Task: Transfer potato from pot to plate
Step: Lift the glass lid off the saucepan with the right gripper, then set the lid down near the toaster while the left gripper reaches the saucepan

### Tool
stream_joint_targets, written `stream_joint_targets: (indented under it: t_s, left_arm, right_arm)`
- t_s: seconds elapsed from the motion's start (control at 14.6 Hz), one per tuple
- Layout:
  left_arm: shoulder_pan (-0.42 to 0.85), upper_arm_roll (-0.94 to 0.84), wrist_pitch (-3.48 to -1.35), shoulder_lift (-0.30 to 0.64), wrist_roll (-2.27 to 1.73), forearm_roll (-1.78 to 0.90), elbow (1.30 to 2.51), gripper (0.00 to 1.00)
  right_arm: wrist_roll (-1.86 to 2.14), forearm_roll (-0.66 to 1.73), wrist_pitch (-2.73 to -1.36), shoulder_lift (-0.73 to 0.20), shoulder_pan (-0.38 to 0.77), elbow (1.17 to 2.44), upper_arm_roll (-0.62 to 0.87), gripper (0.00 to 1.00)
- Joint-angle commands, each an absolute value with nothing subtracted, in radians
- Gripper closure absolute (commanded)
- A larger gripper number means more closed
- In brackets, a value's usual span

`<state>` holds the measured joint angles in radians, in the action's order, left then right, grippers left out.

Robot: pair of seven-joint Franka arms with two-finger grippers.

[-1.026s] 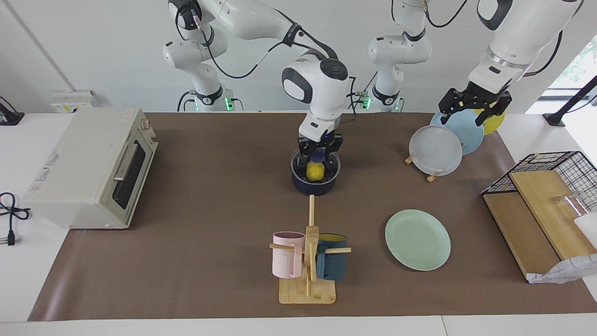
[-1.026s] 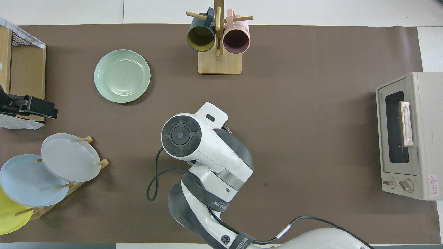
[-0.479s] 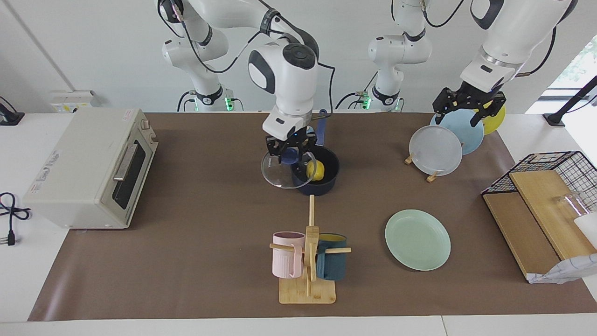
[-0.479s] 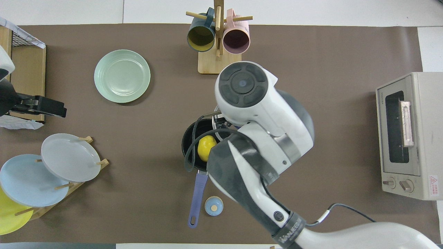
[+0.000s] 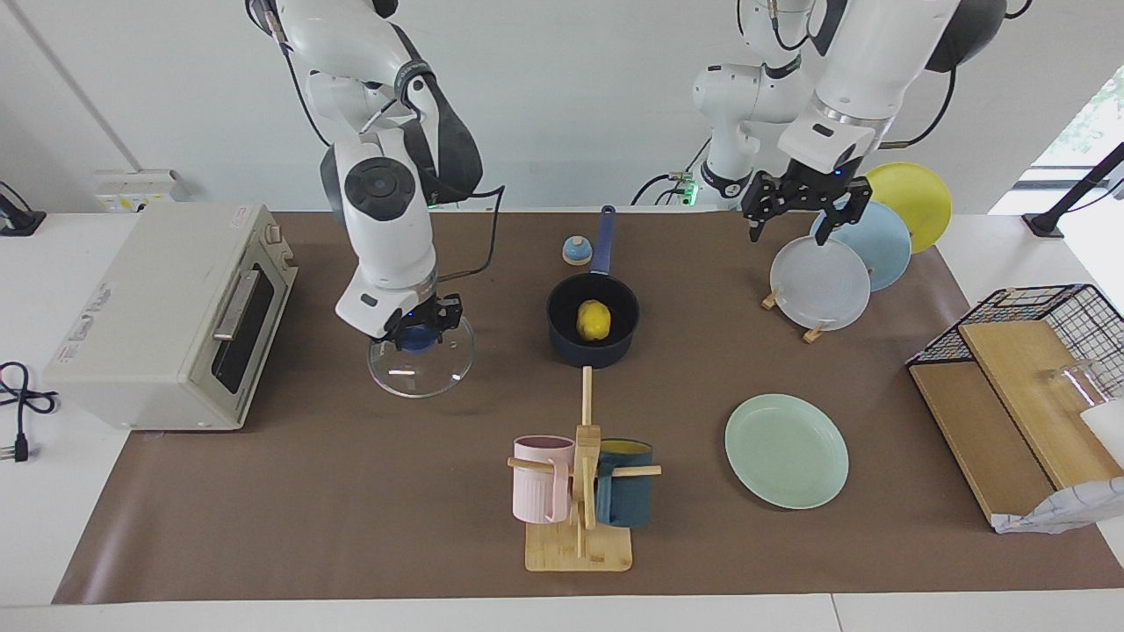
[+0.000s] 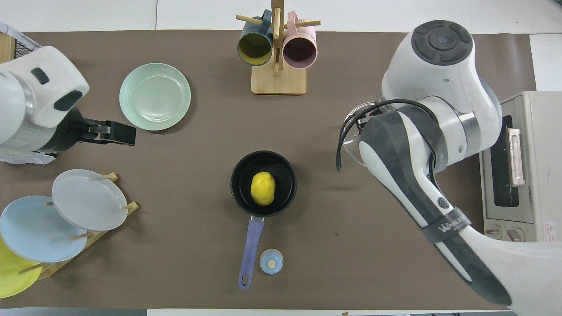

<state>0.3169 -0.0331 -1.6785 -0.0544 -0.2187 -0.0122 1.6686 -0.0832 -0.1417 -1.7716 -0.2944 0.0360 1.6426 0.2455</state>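
Observation:
The yellow potato point(image 5: 594, 319) point(image 6: 262, 188) lies in the uncovered navy pot point(image 5: 590, 353) point(image 6: 239, 175), mid-table, its long handle pointing toward the robots. The mint-green plate point(image 5: 786, 450) point(image 6: 155, 96) lies bare, farther from the robots, toward the left arm's end. My right gripper point(image 5: 420, 336) is shut on the blue knob of a glass lid point(image 5: 421, 364), low over the mat between pot and oven; in the overhead view the arm hides it. My left gripper point(image 5: 803, 215) point(image 6: 125, 134) hangs open high over the mat, between the plate rack and the mint-green plate, holding nothing.
A toaster oven point(image 5: 167, 316) stands at the right arm's end. A mug tree point(image 5: 580, 491) with two mugs sits farther from the robots than the pot. A plate rack point(image 5: 821, 281), a small blue round piece point(image 5: 575, 251) and a wire basket point(image 5: 1045, 307) are also here.
My right gripper lifted the glass lid off the pot and carried it toward the oven end, uncovering the potato. My left gripper drifted toward the table's middle.

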Motion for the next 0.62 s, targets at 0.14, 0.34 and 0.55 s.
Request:
stream_joint_targets:
  t_s: [0.14,0.34,0.55]
  left_arm:
    - [0.452,-0.021,-1.792,-0.104,-0.425,-0.04,1.798,0.0]
    - [0.541,-0.021,-1.903,-0.078,-0.515,-0.043,1.859,0.0]
    - [0.607,-0.02,-1.995,0.001,-0.573,-0.043,1.901,0.0]
  right_arm:
    - [-0.005,-0.121,-1.991,-0.151,-0.055,1.968,0.255,0.57]
    - [0.052,-0.121,-2.146,-0.117,-0.101,2.101,0.253,0.56]
    - [0.055,-0.121,-2.226,-0.106,-0.101,2.147,0.252,0.54]
